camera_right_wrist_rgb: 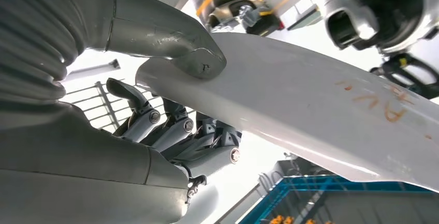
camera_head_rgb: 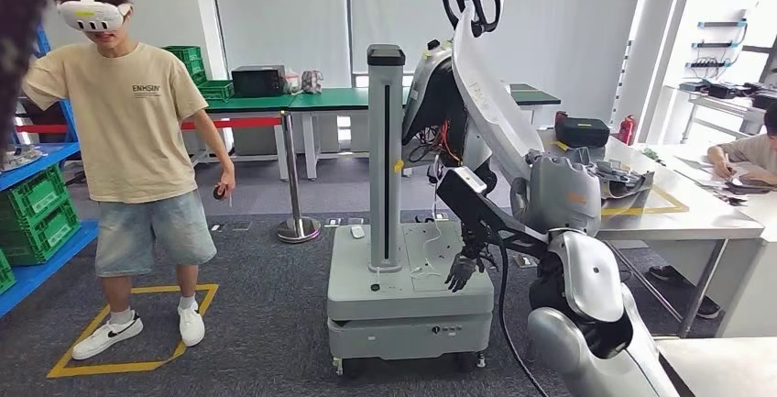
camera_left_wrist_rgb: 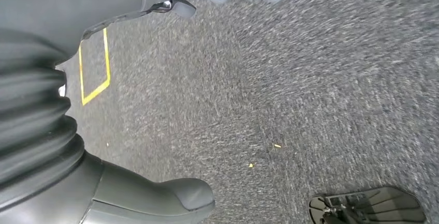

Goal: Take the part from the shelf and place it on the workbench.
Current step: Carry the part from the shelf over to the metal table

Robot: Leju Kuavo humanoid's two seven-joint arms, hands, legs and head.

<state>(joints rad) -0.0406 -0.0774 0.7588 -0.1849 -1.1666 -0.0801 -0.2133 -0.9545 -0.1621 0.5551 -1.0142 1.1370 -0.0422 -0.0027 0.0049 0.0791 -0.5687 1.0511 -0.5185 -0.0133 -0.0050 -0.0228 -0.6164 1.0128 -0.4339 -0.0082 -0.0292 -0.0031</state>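
A grey carpeted floor is being marked by a square of yellow tape, inside which a person's white shoes are being stood. A grey wheeled base and a stanchion foot are being carried by it. At right, a white tabletop is being covered with papers.

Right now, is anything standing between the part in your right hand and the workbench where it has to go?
Nothing visible blocks it. The right hand holds the white part just beside the white table, whose near edge is bare. The wheeled robot stand stands close in front, to its left, off that path.
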